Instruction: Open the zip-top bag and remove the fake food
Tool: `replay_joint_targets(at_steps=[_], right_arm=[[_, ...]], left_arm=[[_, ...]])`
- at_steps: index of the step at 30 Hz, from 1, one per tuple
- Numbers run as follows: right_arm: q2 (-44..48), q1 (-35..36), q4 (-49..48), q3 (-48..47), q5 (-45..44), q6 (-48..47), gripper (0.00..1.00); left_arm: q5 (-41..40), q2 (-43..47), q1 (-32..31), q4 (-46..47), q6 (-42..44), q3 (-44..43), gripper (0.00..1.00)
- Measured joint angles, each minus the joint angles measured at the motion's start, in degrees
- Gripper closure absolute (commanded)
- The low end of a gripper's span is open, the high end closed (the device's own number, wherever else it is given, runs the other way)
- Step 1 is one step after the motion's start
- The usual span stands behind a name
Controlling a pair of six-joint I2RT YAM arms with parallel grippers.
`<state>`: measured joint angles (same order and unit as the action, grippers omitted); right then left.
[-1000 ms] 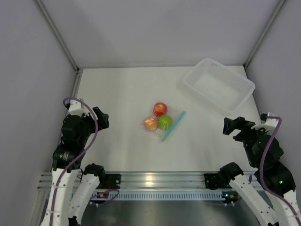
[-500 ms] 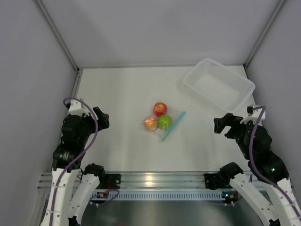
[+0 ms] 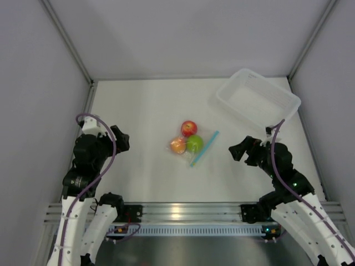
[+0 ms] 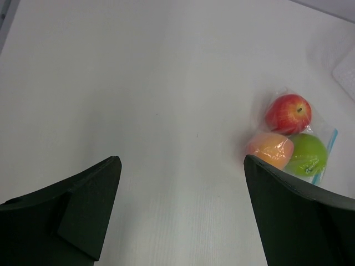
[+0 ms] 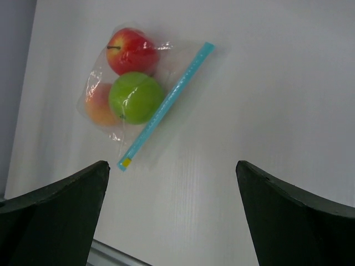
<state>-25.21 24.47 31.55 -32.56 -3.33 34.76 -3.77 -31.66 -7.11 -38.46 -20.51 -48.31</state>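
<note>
The zip-top bag lies flat mid-table, its blue-teal zip strip on the right edge. Inside are the fake food: a red fruit, a lime green one and an orange-peach one. The bag shows in the right wrist view and in the left wrist view. My right gripper is open and empty, a short way right of the zip strip. My left gripper is open and empty, well left of the bag.
A translucent white rectangular bin stands at the back right, behind the right arm. Grey walls close in the table on three sides, and a metal rail runs along the near edge.
My right gripper has moved left, toward the bag's zip strip. The left arm and the bag have not moved.
</note>
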Motion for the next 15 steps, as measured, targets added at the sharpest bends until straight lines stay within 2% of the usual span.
replay_joint_targets(at_steps=[6, 15], right_arm=[[-6.3, 0.0, -13.2, 9.7, 7.6, 6.6, 0.01], [-23.6, 0.0, -32.2, 13.0, 11.0, 12.8, 0.01]], left_arm=[[0.4, -0.8, 0.0, 0.1, -0.1, 0.0, 0.02], [1.6, -1.6, 0.0, 0.4, -0.1, 0.0, 0.02]])
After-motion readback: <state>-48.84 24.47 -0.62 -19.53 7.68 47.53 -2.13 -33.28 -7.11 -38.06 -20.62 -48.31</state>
